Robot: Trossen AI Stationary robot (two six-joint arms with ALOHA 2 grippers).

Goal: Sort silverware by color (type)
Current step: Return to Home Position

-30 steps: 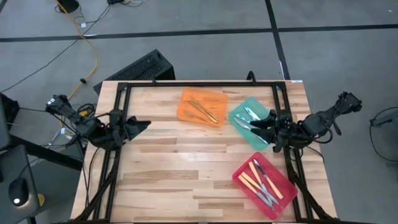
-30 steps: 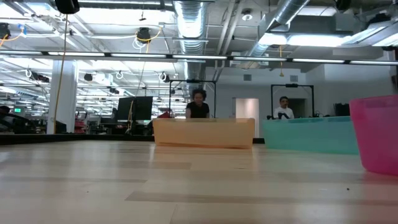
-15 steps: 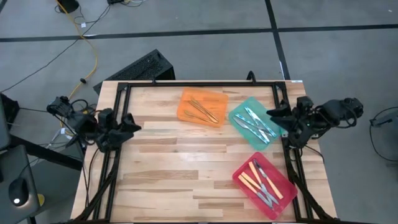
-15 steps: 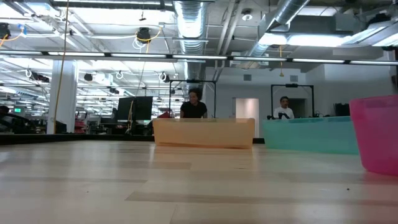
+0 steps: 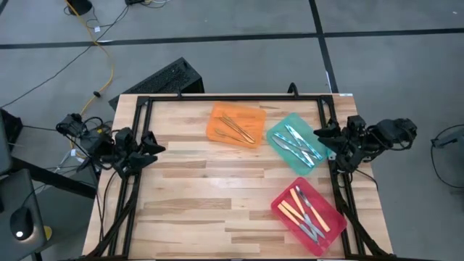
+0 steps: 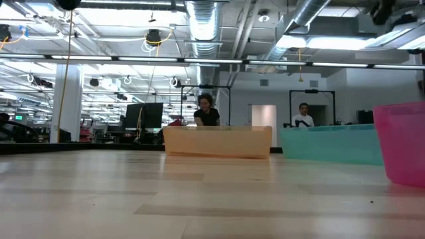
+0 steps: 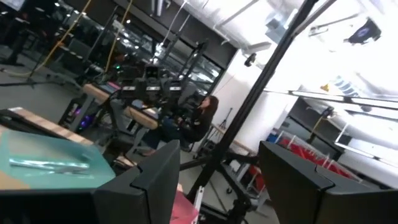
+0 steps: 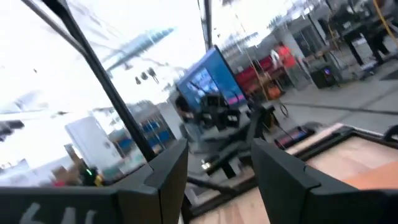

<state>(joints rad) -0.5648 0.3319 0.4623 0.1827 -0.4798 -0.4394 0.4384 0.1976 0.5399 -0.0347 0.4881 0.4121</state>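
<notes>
The silverware lies sorted in three trays: gold pieces [image 5: 236, 127] in the orange tray [image 5: 217, 116], blue-handled ones [image 5: 296, 143] in the green tray [image 5: 286, 163], yellow-orange-handled ones [image 5: 301, 210] in the red tray [image 5: 286, 217]. My left gripper [image 5: 154, 143] stands open at the table's left edge, raised, with nothing between its fingers [image 7: 158, 180]. My right gripper [image 5: 324, 135] stands open at the right edge, beside the green tray, also empty, fingers [image 8: 165, 171] pointing slightly upward.
A black frame [image 5: 232, 98] runs around the wooden table's far, left and right sides. Bare wood [image 5: 210, 196] spreads over the table's near left half. People [image 6: 206, 111] sit in the room beyond the far edge.
My right gripper has drawn back from over the green tray toward the table's right edge. My left gripper has pulled back a little toward the left edge and rolled. Both stay open; the silverware and trays have not moved.
</notes>
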